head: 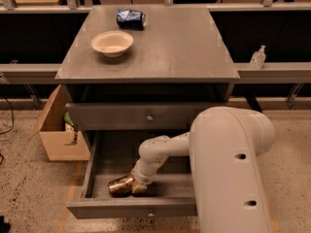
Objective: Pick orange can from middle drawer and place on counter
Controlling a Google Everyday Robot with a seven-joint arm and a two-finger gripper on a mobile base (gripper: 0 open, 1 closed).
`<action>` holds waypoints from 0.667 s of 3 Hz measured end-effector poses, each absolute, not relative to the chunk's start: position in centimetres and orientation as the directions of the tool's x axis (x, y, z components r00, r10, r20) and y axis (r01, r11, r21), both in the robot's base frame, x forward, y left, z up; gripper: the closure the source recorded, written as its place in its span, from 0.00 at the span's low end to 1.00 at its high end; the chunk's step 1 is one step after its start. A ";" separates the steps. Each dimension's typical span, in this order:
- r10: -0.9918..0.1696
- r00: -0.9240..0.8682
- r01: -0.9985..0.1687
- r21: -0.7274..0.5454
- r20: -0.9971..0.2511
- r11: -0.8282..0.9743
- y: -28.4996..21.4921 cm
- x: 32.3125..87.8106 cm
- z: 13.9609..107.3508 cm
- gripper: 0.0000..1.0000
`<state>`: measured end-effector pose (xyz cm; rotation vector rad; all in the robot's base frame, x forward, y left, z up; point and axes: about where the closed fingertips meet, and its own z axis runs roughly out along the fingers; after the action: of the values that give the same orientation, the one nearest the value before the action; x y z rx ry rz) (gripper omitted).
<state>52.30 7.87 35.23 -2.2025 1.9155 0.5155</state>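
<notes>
The orange can point(119, 185) lies on its side in the open middle drawer point(131, 208), near the drawer's front left. My gripper point(135, 185) is down inside the drawer at the can's right end, reached in from the right on the white arm point(160, 152). The gripper looks to be around or against the can. The counter point(170, 42) is the grey cabinet top above.
A cream bowl point(112, 43) and a crushed blue can point(130, 19) sit on the counter's back left. The shut upper drawer front point(146, 116) is above the open drawer. A cardboard box point(57, 130) stands on the floor to the left. A small bottle point(257, 57) is on the right ledge.
</notes>
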 end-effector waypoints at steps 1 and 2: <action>-0.922 0.111 -0.984 0.092 -0.370 -0.156 7.9 52.3 35.2 1.00; -0.930 0.113 -0.991 0.026 -0.351 -0.130 5.7 52.1 38.2 1.00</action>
<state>52.09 5.70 38.23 -2.1716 1.9145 0.4200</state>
